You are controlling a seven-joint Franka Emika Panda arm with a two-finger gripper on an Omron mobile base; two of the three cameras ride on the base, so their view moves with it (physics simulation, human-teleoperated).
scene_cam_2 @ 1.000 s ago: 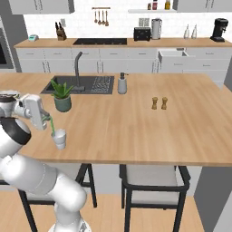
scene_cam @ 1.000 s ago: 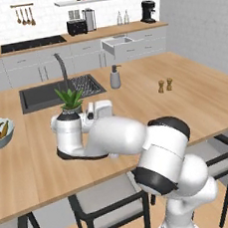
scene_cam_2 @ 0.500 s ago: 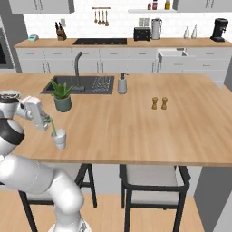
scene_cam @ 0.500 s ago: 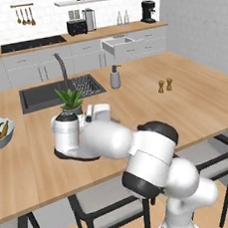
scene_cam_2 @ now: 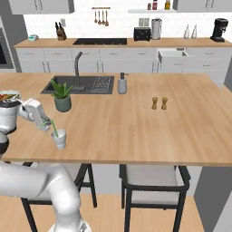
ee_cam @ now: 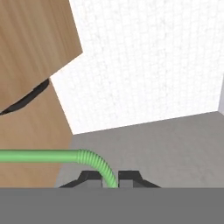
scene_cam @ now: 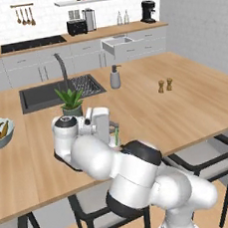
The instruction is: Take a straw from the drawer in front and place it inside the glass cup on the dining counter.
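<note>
the pincer [scene_cam_2: 49, 124] pinches the green straw [scene_cam_2: 54, 128] between pressed-together tips, as half a second ago. the straw's lower end sits slanted in the glass cup [scene_cam_2: 59, 139], near the left front edge of the dining counter [scene_cam_2: 136, 131]. cup unmoved; the arm's elbow has shifted.

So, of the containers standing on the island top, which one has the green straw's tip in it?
The glass cup, the small whitish tumbler near the front edge. The straw slants down into it from the gripper; the plant pot and soap bottle stand farther back.
</note>
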